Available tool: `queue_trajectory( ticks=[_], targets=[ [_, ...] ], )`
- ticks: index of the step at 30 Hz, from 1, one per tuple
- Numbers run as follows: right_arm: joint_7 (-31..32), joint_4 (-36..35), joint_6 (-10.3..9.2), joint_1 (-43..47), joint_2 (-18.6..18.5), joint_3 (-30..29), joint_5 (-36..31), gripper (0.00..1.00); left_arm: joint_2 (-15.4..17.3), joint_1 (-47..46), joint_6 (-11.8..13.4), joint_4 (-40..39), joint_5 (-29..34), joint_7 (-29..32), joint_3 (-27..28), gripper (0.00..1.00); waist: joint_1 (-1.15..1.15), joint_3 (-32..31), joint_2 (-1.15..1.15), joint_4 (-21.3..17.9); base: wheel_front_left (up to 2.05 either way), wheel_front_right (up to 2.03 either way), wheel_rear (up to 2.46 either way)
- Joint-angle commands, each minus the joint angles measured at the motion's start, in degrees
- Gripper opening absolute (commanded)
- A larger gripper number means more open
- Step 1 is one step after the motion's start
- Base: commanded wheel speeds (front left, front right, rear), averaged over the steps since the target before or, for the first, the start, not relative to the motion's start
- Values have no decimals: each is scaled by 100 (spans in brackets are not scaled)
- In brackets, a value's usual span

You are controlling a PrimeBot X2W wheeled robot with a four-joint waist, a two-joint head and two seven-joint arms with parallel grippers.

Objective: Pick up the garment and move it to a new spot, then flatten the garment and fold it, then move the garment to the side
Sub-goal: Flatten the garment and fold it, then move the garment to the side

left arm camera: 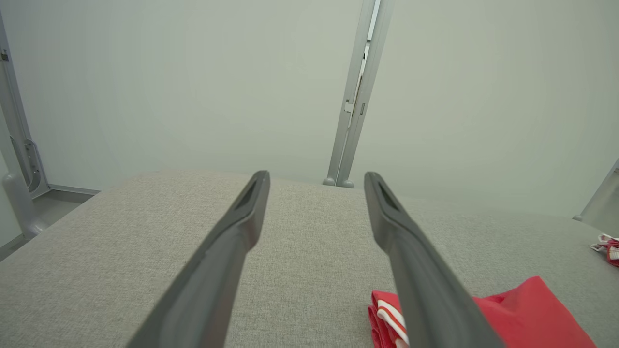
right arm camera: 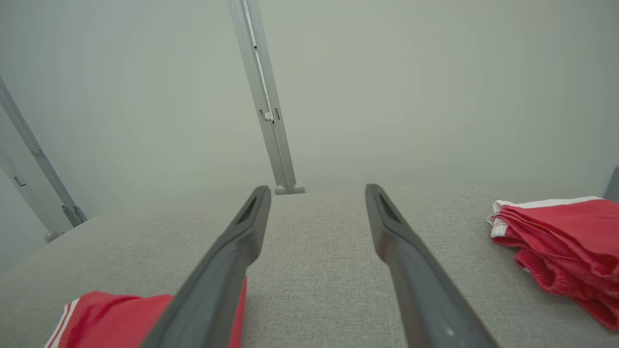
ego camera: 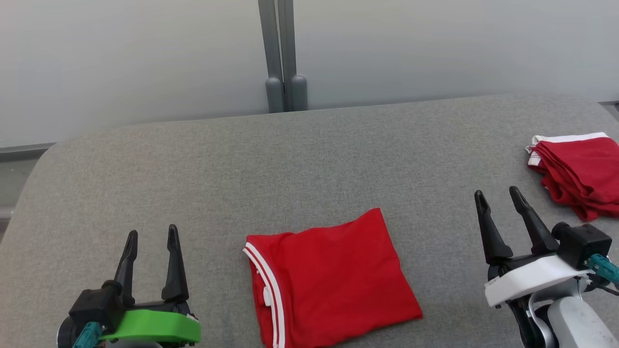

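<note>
We see garment (ego camera: 329,280) folded, red with white trim, lying flat on grey table (ego camera: 290,159) at 6 o'clock of head view. Trim edge faces 9 o'clock.

Our left gripper (ego camera: 152,232): 9 o'clock of garment, fingers spread wide, nothing between them, clear of cloth.

Our right gripper (ego camera: 497,192): 3 o'clock of garment, fingers spread wide, nothing held, apart from cloth.

Red pile (ego camera: 580,174): 3 o'clock side of table, at 1 o'clock of right gripper, near, not touching.

Grey post (ego camera: 283,58): 12 o'clock, behind table.

Black tapered jaws, green left shell (ego camera: 154,327), white right shell (ego camera: 529,278)
</note>
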Motion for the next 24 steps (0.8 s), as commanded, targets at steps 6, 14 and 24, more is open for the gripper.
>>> queue_trajectory(
  ticks=[6,14,24],
  targets=[
    [-20,-18,2,151,105,-39,-95,100,-21,78,-65,61,84,-14,45,100,0,50,0,-70,0,0,0],
    [-20,94,2,98,50,48,-92,100,-42,-12,-111,107,133,-13,9,100,0,72,0,14,0,0,0],
    [1194,914,3,-542,123,895,272,100,-53,-136,-119,129,158,-13,-51,100,0,306,0,362,0,0,0]
  ],
)
